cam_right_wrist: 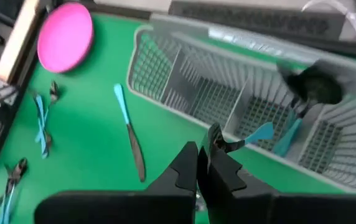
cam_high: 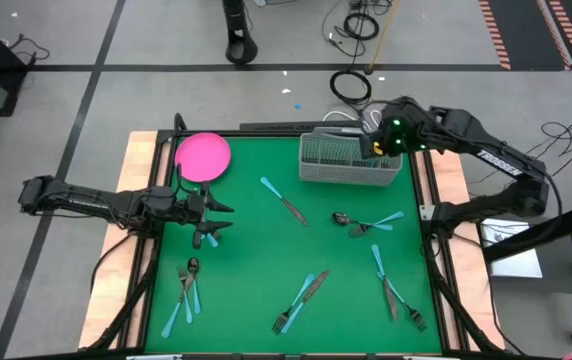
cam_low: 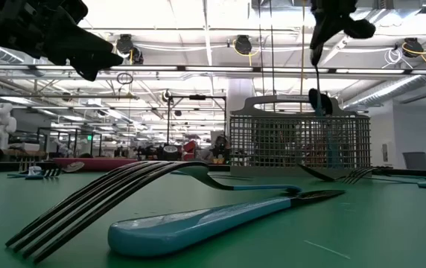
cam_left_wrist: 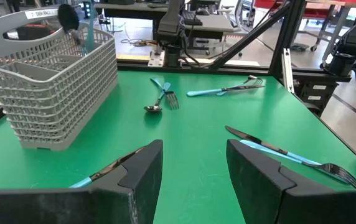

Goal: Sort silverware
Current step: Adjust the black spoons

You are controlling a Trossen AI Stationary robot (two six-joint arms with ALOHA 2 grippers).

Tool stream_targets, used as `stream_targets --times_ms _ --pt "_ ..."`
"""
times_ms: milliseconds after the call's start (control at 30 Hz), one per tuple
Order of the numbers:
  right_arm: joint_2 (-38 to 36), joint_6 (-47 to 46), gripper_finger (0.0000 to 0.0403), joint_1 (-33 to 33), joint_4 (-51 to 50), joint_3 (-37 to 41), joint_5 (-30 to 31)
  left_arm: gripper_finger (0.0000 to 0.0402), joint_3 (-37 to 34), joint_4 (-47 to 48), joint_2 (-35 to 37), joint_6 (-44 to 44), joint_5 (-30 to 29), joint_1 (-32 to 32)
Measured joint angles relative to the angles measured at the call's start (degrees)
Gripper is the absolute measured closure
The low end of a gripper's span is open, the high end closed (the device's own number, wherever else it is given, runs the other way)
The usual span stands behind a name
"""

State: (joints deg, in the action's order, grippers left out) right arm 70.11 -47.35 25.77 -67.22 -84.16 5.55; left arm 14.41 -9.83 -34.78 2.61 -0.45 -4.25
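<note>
Green mat [cam_high: 266,250] carried the loose silverware. Nearest the front edge lay three pairs: one on the left [cam_high: 188,290], one in the middle [cam_high: 301,298] and one on the right [cam_high: 394,292]. Farther in, a knife [cam_high: 286,201] lay alone, and a spoon with a fork [cam_high: 366,222] lay just before the basket [cam_high: 316,168].

At the left edge the left gripper [cam_high: 216,215] waited with its fingers apart, holding nothing.

At the far side the right gripper [cam_right_wrist: 201,149] hung over the right end of the basket, its fingers pressed together on the dark end of a utensil. One spoon [cam_right_wrist: 315,87] stood in a compartment there, head up, apart from the fingers.

I judged that this piece was still held and the step was to lower it into the basket and let go. To do it well, the right arm should lower the piece into a free compartment, so it does not catch the standing spoon or the basket wall. It should part its fingers only after going down, then rise and take the near spoon or fork by its blue handle only. The two pieces crossed each other, so the grip should be placed away from the crossing.
</note>
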Motion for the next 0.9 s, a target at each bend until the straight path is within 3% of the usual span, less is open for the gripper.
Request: stream_targets --times_ms 167,600,900 --pt "5.1 1.0 0.0403 2.2 -1.7 0.0 -2.9 0.0221 0.0 0.0 0.0 0.1 0.0 0.0" --pt "17.0 4.2 0.0400 6.2 -3.2 0.0 -3.6 0.0221 0.0 0.0 0.0 0.1 0.3 0.0" --pt "15.9 6.5 0.0342 7.7 -2.8 0.0 -4.0 0.0221 0.0 0.1 0.0 0.1 0.3 0.0"
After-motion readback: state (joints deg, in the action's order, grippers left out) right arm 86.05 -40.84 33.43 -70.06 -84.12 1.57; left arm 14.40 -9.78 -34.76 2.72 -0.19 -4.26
